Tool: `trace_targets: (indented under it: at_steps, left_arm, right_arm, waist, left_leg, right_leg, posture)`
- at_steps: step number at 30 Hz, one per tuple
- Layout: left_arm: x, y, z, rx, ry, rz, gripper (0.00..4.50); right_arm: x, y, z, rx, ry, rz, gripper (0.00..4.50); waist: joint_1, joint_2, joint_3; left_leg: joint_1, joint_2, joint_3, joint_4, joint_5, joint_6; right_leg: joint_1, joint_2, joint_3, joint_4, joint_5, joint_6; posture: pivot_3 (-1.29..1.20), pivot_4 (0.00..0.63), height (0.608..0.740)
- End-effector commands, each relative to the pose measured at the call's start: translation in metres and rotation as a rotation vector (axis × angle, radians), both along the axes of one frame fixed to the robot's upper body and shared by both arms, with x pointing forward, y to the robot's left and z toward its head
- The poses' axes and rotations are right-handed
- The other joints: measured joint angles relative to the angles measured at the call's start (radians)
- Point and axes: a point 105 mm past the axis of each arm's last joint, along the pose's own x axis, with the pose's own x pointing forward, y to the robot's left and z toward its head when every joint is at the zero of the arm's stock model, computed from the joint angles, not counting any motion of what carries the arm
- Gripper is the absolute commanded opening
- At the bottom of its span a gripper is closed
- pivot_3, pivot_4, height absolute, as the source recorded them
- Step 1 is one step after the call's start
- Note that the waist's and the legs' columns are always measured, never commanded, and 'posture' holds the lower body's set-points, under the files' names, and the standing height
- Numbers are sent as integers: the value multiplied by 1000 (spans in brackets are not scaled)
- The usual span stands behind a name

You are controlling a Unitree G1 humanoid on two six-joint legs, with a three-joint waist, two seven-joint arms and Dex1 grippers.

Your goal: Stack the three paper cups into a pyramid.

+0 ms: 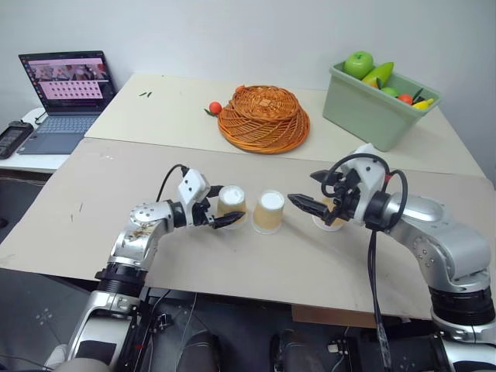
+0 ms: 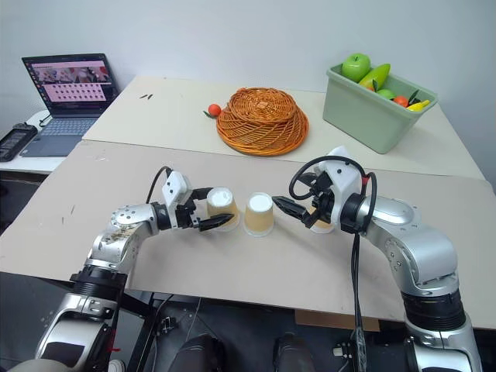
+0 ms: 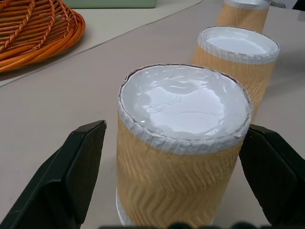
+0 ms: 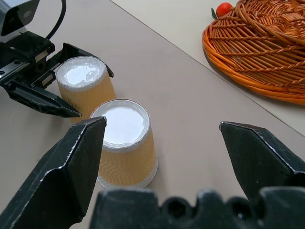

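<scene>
A: Where do the cups stand?
B: Upside down on the table point(image 1: 101, 174); the left claw point(image 1: 219, 214), fingers apart, straddles the left cup point(image 1: 232, 203) beside the middle cup point(image 1: 269, 211).
A: The right claw point(image 1: 308, 203)?
B: Spread wide, empty.

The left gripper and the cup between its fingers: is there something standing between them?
No. The left gripper is open around the left cup, with nothing visible between fingers and cup.
</scene>
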Motion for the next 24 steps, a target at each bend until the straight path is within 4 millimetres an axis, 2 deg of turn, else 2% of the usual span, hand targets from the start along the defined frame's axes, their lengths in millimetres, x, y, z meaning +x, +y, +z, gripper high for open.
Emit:
trace_targets:
  at_steps: [1, 4, 8, 11, 15, 18, 24]
  left_arm:
    - [-13, 7, 37, -11, -72, -57, 4471]
    - [-27, 14, 51, 2, -63, -99, 4471]
    - [-37, 17, 68, 0, -69, -107, 4471]
    - [-44, 17, 84, -7, -96, -107, 4471]
    - [-50, 15, 91, -14, -96, -105, 4471]
    - [-53, 15, 94, -11, -93, -107, 4471]
    - [-57, 16, 96, 3, -83, -118, 4471]
  right_arm:
    - [-5, -5, 19, 7, -64, 2, 4500]
    - [-9, -18, 26, 10, -72, 6, 4500]
    - [-8, -49, 41, 30, -94, -52, 4500]
    - [-13, -88, 48, 27, -90, -136, 4500]
    - [-9, -112, 24, -45, -17, -223, 4500]
    - [-7, -110, 3, -70, 36, -210, 4500]
    - [-1, -97, -25, -38, 105, -156, 4500]
  waist:
    - [-2, 0, 0]
    - [-2, 0, 0]
    - [5, 0, 0]
    - [9, 0, 0]
    - [4, 0, 0]
    - [-5, 0, 0]
    - [-9, 1, 0]
  left_leg:
    - [0, 0, -1, 0, 0, 0]
    - [0, 0, -2, 0, 0, 0]
    - [0, 0, -3, 0, 0, 0]
    - [0, 0, -3, 0, 0, 0]
    - [1, -1, -3, -2, 0, 0]
    - [3, -1, -3, -2, 0, 0]
    - [3, -1, -3, -2, 0, 0]
  right_leg:
    - [0, 0, 0, 0, 0, 0]
    - [0, 0, 0, 0, 0, 0]
    - [0, 0, 0, -1, 0, 0]
    - [1, 0, 0, -1, 0, 0]
    - [1, 0, 0, -3, 0, 0]
    - [2, 0, 2, -1, 0, 0]
    - [2, 0, 3, -1, 0, 0]
  posture:
    - [0, 150, 693]
    - [0, 150, 693]
    - [0, 150, 693]
    - [0, 150, 693]
    - [0, 150, 693]
    - [0, 150, 693]
    - [0, 150, 693]
